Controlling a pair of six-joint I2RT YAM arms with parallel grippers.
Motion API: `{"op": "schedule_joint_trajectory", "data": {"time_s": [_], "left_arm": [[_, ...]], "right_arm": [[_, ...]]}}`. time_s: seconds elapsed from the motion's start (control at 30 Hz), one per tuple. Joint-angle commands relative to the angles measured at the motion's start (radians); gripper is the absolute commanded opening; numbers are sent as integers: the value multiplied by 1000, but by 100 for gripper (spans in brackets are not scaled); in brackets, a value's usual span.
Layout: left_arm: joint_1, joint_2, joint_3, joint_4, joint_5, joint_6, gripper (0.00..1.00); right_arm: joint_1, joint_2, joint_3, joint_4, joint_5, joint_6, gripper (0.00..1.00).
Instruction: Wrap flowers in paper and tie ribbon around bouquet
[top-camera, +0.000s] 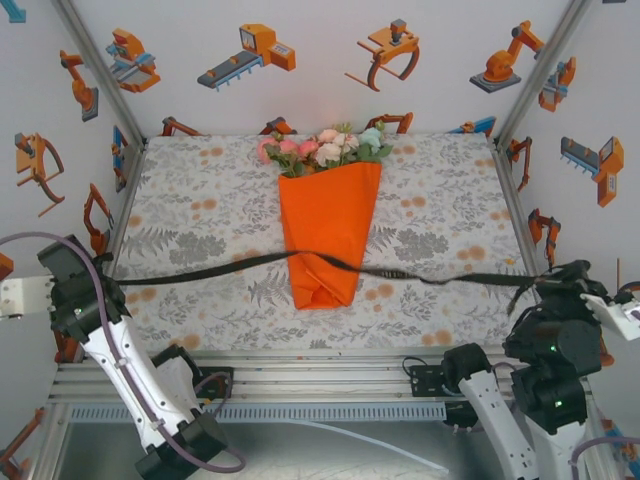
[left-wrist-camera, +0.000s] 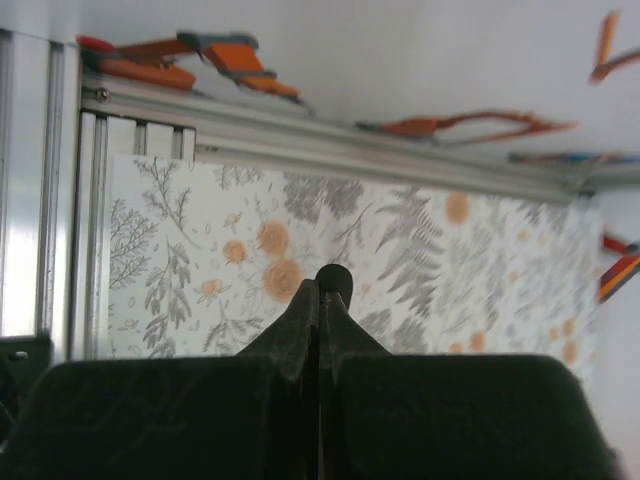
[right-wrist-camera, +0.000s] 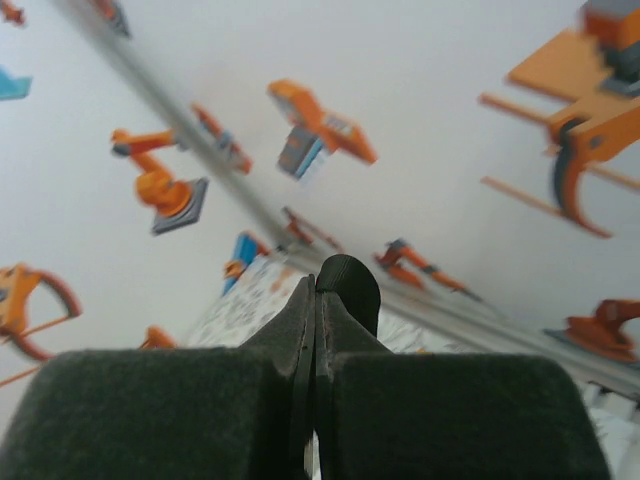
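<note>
From above, the bouquet lies mid-worktop, the flowers at its far end and the orange paper tapering toward the arms. The ribbon is stretched across the cone's lower part, from the left end effector to the right end effector. The left wrist camera shows its fingers pressed together with a black ribbon stub at the tips. The right wrist camera shows its fingers likewise pinching a ribbon end.
</note>
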Motion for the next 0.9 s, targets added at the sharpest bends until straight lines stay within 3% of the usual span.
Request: {"op": "schedule_joint_trajectory", "data": {"time_s": [0.0, 0.1, 0.2, 0.43, 0.53, 0.63, 0.77, 0.87], "left_arm": [[16, -30, 110, -68, -128, -123, 0], [16, -45, 138, -87, -168, -130, 0], [17, -68, 108, -88, -171, -115, 0], [18, -16, -72, 101, 75, -59, 0], [17, 64, -74, 179, 160, -18, 0], [17, 115, -83, 245, 214, 17, 0], [16, 167, -118, 274, 242, 26, 0], [12, 191, -168, 301, 295, 17, 0]], "right_arm": [[1, 31, 67, 264, 131, -312, 0], [1, 70, 87, 370, 129, -427, 0], [1, 109, 82, 311, 110, -389, 0], [1, 265, 28, 236, 67, -255, 0], [-15, 360, 4, 301, 52, -249, 0], [-115, 463, 5, 280, -32, -158, 0], [-349, 623, 25, 97, -260, 139, 0], [-380, 718, -2, 111, -314, 197, 0]]}}
